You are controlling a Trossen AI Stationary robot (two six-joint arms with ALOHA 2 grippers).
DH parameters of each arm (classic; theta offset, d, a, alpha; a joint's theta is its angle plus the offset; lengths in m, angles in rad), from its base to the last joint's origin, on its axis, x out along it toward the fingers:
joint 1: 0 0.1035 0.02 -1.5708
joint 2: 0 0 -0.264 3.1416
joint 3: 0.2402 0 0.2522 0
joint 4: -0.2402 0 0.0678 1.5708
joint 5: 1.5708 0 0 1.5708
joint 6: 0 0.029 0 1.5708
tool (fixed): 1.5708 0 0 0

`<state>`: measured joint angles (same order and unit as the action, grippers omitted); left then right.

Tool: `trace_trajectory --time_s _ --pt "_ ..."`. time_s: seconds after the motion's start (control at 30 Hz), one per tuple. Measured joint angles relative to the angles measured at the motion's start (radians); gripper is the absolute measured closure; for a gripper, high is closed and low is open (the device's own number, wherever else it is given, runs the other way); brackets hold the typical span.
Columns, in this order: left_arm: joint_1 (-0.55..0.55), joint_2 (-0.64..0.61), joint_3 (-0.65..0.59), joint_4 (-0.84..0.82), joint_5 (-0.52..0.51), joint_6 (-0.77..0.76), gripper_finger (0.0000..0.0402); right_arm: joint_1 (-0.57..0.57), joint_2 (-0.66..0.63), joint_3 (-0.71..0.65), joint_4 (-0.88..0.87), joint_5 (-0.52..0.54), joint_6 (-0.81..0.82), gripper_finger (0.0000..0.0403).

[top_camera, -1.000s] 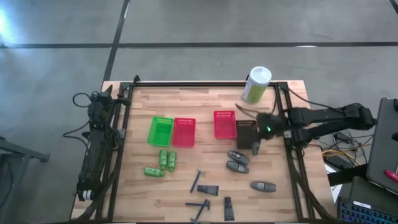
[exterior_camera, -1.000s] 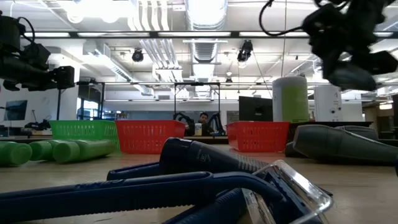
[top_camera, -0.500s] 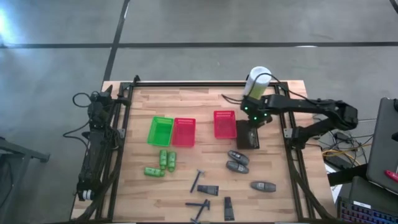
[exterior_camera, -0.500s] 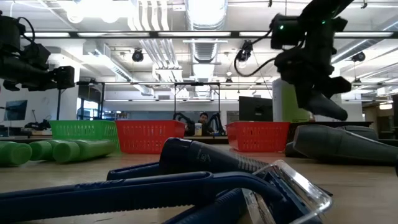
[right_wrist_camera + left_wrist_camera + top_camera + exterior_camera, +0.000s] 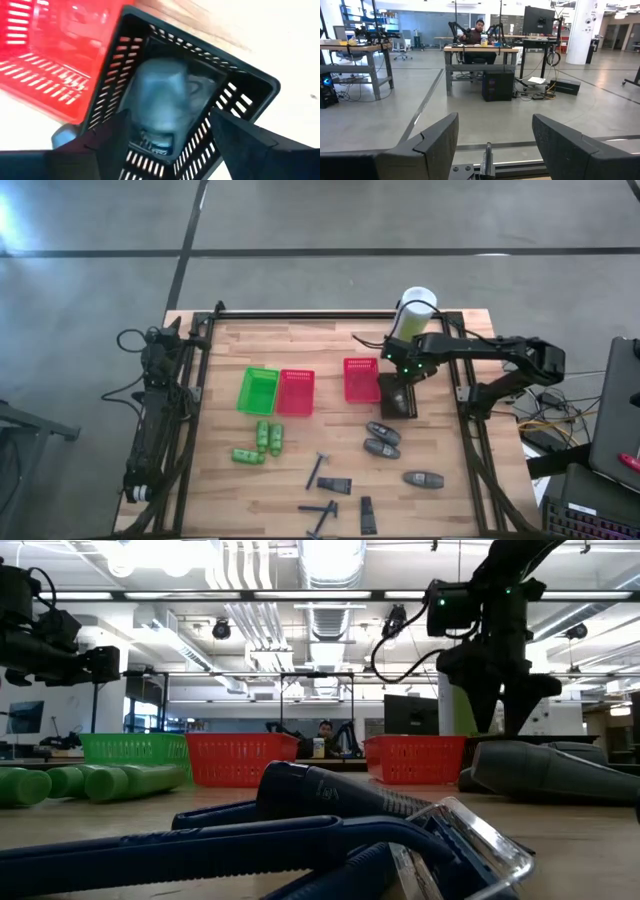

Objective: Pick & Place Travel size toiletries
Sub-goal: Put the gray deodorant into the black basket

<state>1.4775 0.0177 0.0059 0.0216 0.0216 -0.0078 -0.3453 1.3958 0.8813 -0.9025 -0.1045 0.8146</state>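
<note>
As the right pincer (image 5: pixel 167 145) gapes, the black basket (image 5: pixel 160 105) seemingly lies below.

A wooden table (image 5: pixel 330 340) carried four mesh baskets in a row — green basket (image 5: pixel 258 391), red basket (image 5: pixel 296 392), second red basket (image 5: pixel 361 379), black basket (image 5: pixel 398 397). A tall pale green canister (image 5: pixel 412 316) stood at one o'clock. A seated person (image 5: pixel 479 29) — far behind.

Robotics lab, workbenches (image 5: pixel 485 49), monitor (image 5: pixel 539 19) (person seated behind), concrete floor
</note>
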Motion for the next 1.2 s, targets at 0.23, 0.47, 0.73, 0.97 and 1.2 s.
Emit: trace_trajectory --time_s 0.23,0.47,0.73,0.97,1.2 --pt "0.000 0.000 0.000 0.000 0.000 0.000 0.0142 0.051 -0.131 0.041 -0.048 0.074 -0.067 0.0077" --pt "0.000 0.000 0.000 0.000 0.000 0.000 0.0142 0.304 -0.274 0.039 -0.255 0.025 -0.244 0.0058" --pt "0.000 0.000 0.000 0.000 0.000 0.000 0.0142 0.798 -0.273 0.040 -0.271 0.049 0.036 0.0070" --pt "0.000 0.000 0.000 0.000 0.000 0.000 0.0142 1.054 -0.120 0.040 -0.095 -0.031 0.098 0.0053" --pt "0.000 0.000 0.000 0.000 0.000 0.000 0.0142 1.144 0.065 0.046 0.056 -0.026 0.196 0.0048"
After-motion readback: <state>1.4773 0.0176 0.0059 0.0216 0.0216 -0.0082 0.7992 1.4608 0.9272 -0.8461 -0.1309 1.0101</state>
